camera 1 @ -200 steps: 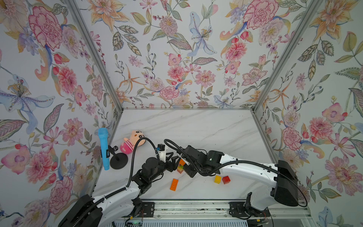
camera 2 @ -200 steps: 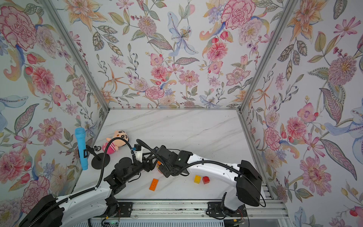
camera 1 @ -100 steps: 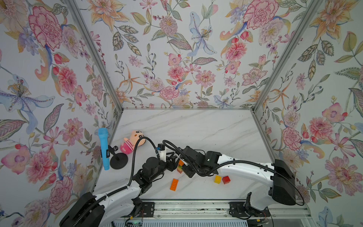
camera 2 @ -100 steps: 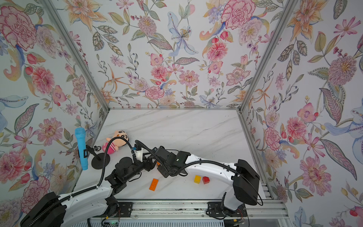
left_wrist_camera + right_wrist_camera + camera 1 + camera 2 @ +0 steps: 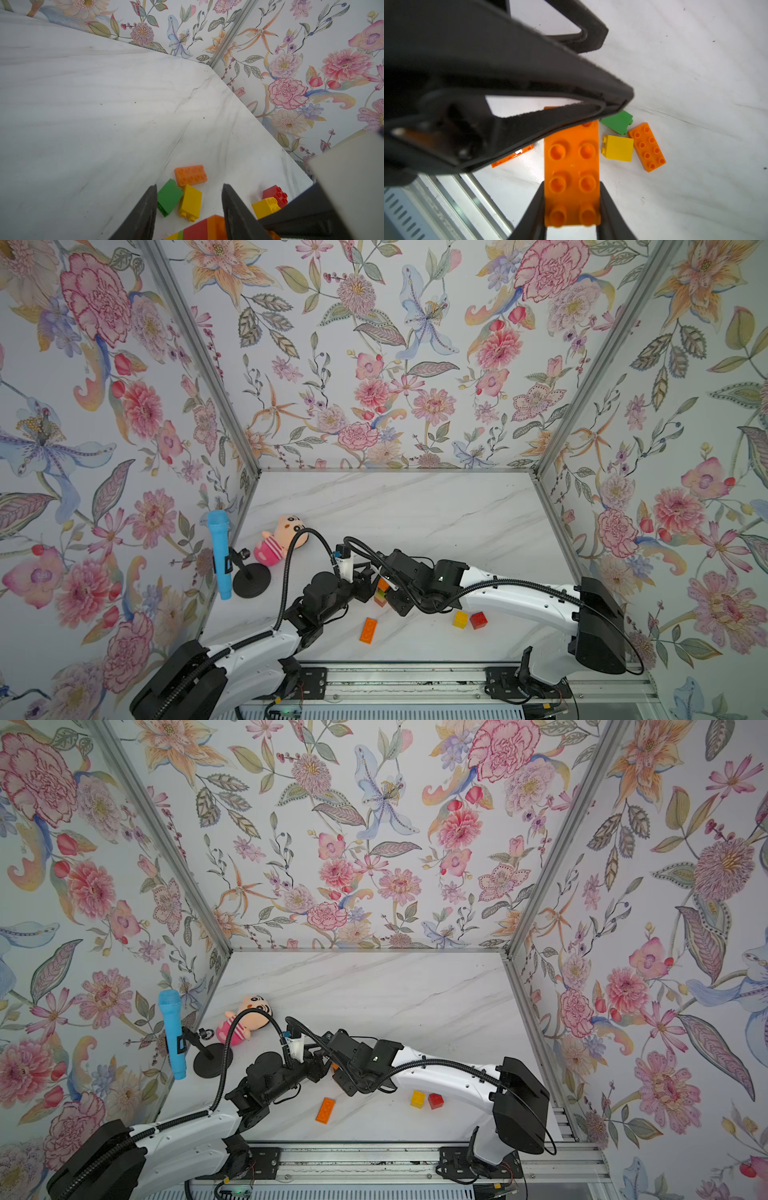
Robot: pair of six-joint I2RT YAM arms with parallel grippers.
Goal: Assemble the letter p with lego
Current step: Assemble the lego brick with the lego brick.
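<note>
My right gripper (image 5: 572,185) is shut on the near end of a long orange lego brick (image 5: 571,158), the top layer of a stack (image 5: 203,228) with red, green and yellow layers. My left gripper (image 5: 189,187) is open, its fingers (image 5: 571,79) on either side of the stack's far end, one touching it. In both top views the two grippers meet at the front middle over the stack (image 5: 382,585). Loose lego lies on the table: an orange long brick (image 5: 190,175), a green one (image 5: 169,197) and a yellow one (image 5: 190,202).
More loose bricks lie near the front: orange (image 5: 368,630), yellow (image 5: 460,619), red (image 5: 478,620). A pink plush doll (image 5: 282,539) and a blue microphone (image 5: 219,551) on a black stand (image 5: 251,580) are at the left. Floral walls enclose the marble table (image 5: 415,510).
The left gripper's jaws have narrowed around the stack's end. The right arm has shifted slightly left, the left arm slightly right. The right gripper's hold has not changed.
</note>
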